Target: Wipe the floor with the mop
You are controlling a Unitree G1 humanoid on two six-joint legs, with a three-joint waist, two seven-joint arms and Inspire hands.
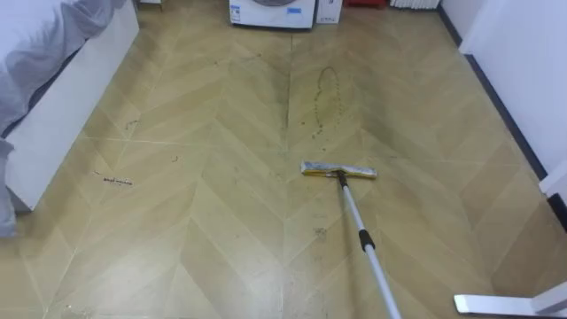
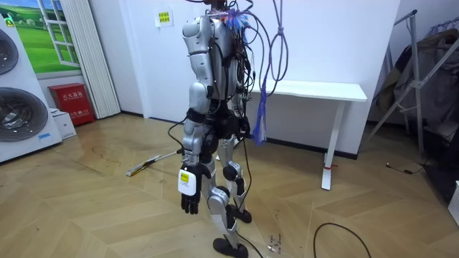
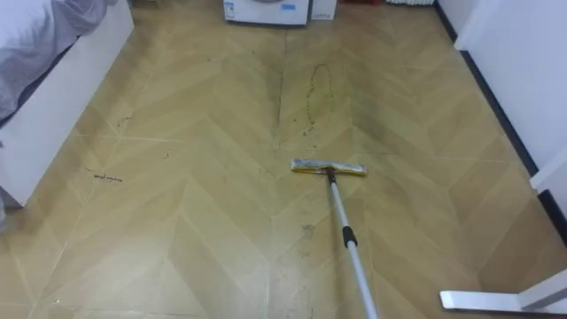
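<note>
Mopping is looking barely begun: mop head [image 1: 338, 170] is resting mid-floor, its handle running near-right, with the dark stain [image 1: 328, 93] lying farther off, unwiped. Left robot hand [image 2: 190, 203] is hanging relaxed, empty; right robot hand's grip I cannot tell.

You have one mop [image 1: 338, 170] to reckon with: one flat pad on one long handle. Count two washing machines, the lower [image 2: 21, 115] with the upper [image 2: 7, 50] stacked on it, then one red box [image 2: 72, 102] and one white box [image 2: 64, 123] beside them. Add one white desk [image 2: 315, 90], one bed [image 1: 71, 97], one clothes rack [image 2: 434, 57], one ring-shaped stain [image 1: 328, 89] and one small scrap [image 1: 116, 181].
</note>
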